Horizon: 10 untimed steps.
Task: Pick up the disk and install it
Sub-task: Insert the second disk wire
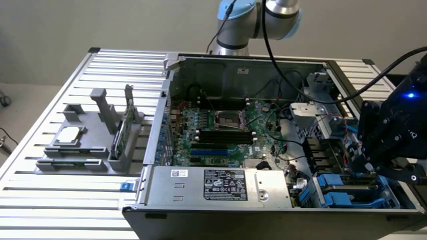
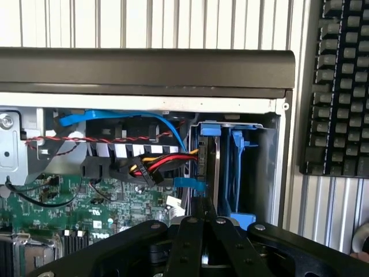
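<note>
Exterior view: an open desktop computer case [image 1: 313, 67] is seen lying on a slatted metal table [image 1: 60, 200], and the black gripper [image 1: 390, 167] is positioned over the case's corner at the exterior view's lower right. The disk [image 1: 347, 192], recognised by its bright blue carrier rails, is seated in the drive bay just below and beside the gripper, nearer the case's front edge. In the wrist view the disk [image 2: 214, 156] is shown standing on edge in its bay, directly ahead of the gripper [image 2: 203, 222], with blue rails on both sides and a bundle of red, yellow and black power wires [image 2: 158, 164] plugged in at its end. The gripper's fingers are brought together, and nothing is seen clamped between them; whether their tips touch the disk cannot be told. Inside the case a green motherboard [image 1: 213, 132] with an empty processor socket is mounted, and a grey power supply [image 1: 217, 185] with a white label is fitted along the near side. On the table, well apart from the case at the exterior view's left, a grey fixture [image 1: 90, 142] is placed, in which a small square silver chip [image 1: 69, 135] lies flat and a green circuit card [image 1: 123, 135] stands upright.
</note>
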Each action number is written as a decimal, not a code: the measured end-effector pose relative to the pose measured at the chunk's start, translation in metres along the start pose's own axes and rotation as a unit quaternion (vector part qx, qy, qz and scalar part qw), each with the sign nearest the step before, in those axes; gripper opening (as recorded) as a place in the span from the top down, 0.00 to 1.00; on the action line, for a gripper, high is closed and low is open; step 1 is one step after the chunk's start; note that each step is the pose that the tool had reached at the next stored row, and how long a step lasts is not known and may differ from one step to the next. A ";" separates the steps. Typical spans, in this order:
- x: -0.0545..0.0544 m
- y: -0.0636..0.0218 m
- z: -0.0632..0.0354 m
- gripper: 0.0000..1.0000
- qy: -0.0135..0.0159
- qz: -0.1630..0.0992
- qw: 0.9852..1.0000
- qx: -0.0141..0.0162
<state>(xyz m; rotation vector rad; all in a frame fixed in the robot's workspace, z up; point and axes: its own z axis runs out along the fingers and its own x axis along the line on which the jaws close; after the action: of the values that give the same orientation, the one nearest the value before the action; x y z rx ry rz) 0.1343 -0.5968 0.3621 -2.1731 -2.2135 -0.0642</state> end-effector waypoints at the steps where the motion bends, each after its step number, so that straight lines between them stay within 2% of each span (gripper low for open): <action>1: 0.000 -0.0032 -0.0005 0.89 0.000 0.000 1.000 0.000; 6: 0.000 -0.0198 -0.0014 0.89 0.000 0.000 1.000 0.000; 10: 0.000 -0.0227 -0.0015 0.89 0.000 0.000 1.000 0.000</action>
<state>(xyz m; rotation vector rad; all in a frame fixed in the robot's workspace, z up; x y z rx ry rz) 0.1116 -0.5969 0.3636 -2.1727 -2.2140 -0.0641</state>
